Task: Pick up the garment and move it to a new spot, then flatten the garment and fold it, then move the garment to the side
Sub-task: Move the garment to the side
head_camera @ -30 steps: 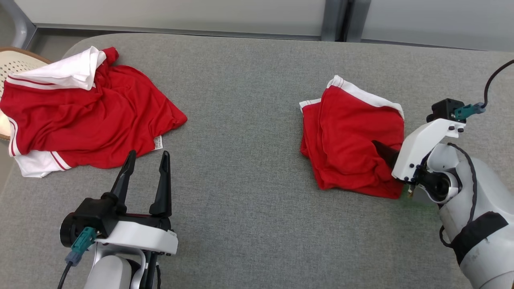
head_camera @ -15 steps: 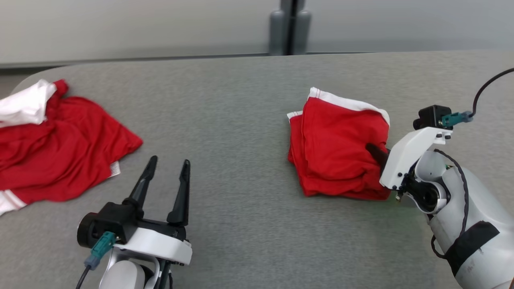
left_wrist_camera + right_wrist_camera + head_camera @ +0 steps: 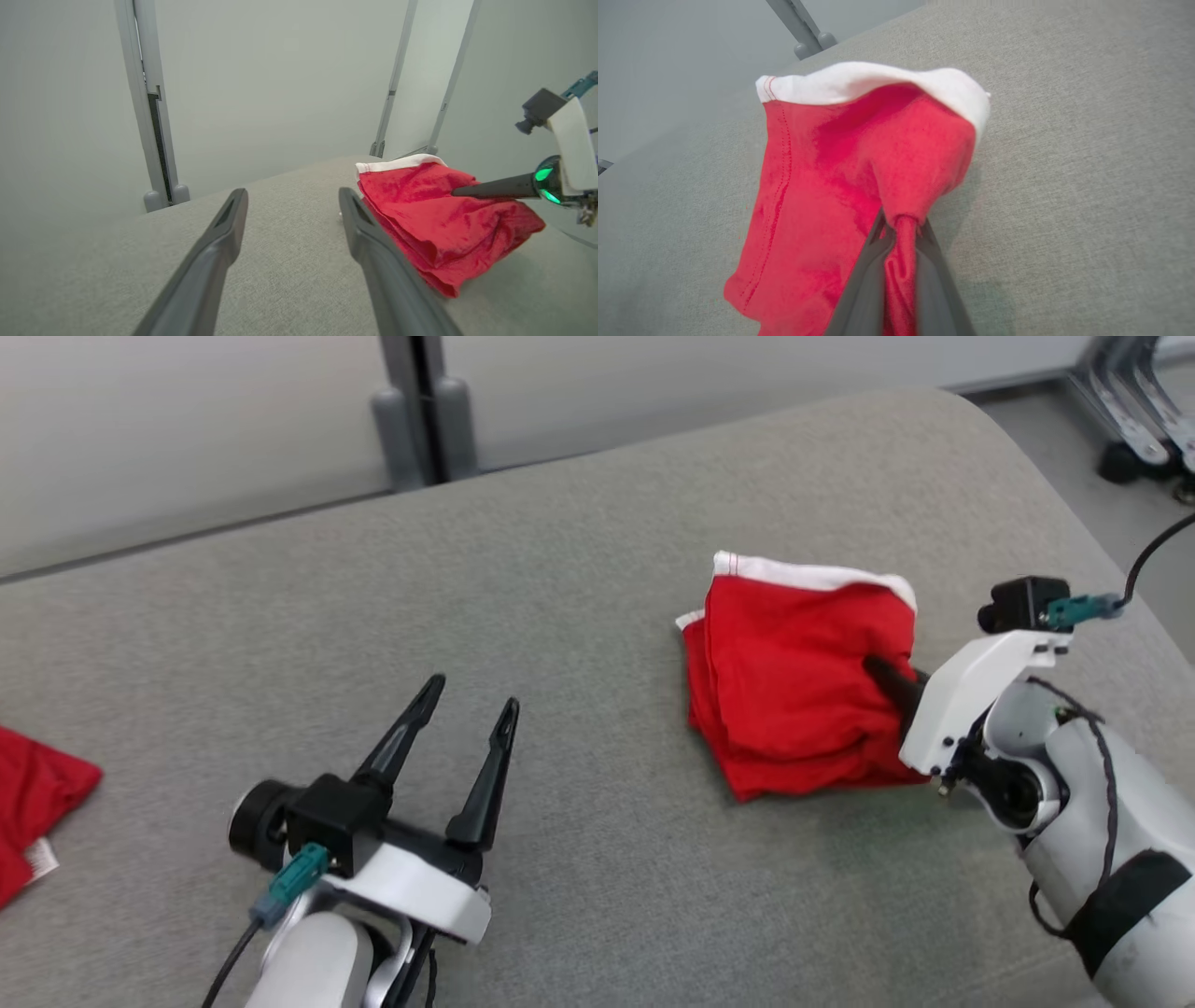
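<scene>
1. The folded red cloth garment with a white band (image 3: 794, 709) is held up over the right part of the grey fabric-covered table (image 3: 560, 616), white band along its far edge
2. The right arm comes in from the lower right of the head view, its pale forearm angled up and its white wrist bent toward the garment's near right edge
3. The right gripper (image 3: 878, 667) is clamped on the garment: in the right wrist view the two dark fingers (image 3: 864, 280) stand close together with a bunched ridge of red cloth pinched between them
4. In the left wrist view those fingers reach almost level into the cloth
5. The left arm rises from the bottom edge at lower left, and the left gripper (image 3: 471, 695) points up and slightly right, low over bare table
6. Its fingers are spread apart with nothing between them, well apart from the garment
7. A second piece of red cloth (image 3: 37, 793) lies at the far left edge
</scene>
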`<state>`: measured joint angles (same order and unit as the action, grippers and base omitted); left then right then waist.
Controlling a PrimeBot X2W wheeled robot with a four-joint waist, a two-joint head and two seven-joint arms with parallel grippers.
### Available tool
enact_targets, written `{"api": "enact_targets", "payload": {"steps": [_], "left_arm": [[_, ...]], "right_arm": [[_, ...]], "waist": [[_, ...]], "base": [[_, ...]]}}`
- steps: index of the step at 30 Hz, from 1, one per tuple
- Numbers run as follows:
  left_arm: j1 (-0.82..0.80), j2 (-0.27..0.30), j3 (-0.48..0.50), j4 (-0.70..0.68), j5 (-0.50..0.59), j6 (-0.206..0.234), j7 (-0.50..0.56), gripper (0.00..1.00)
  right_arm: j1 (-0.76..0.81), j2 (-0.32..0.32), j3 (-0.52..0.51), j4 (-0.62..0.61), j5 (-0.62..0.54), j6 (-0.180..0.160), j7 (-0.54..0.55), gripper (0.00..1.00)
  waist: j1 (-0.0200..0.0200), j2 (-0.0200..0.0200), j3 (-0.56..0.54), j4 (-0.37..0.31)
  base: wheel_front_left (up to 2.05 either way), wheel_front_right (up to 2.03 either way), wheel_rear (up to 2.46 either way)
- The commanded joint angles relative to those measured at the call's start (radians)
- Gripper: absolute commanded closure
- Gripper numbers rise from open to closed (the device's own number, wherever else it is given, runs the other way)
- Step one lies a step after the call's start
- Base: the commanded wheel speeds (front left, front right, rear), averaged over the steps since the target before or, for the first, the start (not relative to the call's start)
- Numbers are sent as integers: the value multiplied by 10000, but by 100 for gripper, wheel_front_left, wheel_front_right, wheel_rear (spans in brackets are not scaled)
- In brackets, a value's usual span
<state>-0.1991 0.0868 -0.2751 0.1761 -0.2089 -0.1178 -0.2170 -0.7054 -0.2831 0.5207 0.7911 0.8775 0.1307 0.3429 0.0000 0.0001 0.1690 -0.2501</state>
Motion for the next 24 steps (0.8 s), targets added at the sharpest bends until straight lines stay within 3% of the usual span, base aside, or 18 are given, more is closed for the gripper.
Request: {"api": "enact_targets", "payload": {"steps": [1, 15, 22, 23, 24], "left_arm": [[-241, 130, -13, -81, 72, -30, 38, 0], [-1136, 968, -130, -1247, 308, -11, 1006, 0], [-1391, 1062, -146, -1450, 304, 48, 1071, 0], [-1416, 1051, -158, -1441, 289, 59, 1052, 0], [-1422, 1035, -164, -1418, 268, 66, 1021, 0]], "right_arm": [[-246, -54, 103, -69, -11, 0, -103, 100], [-3311, -2318, 1916, 728, -1071, -1, -582, 100], [-4581, -2723, 2441, 1913, -1707, -1, -807, 100], [-4677, -2700, 2485, 2106, -1752, -1, -793, 97], [-4803, -2688, 2532, 2291, -1830, -3, -856, 69]], "waist": [[0, -1, 579, -435], [0, -1, 3025, -142], [0, -1, 3429, 208], [0, -1, 3439, 251], [0, -1, 3433, 293]], "base": [[0, 0, 0], [0, 0, 0], [0, 0, 0], [0, 0, 0], [0, 0, 0]]}}
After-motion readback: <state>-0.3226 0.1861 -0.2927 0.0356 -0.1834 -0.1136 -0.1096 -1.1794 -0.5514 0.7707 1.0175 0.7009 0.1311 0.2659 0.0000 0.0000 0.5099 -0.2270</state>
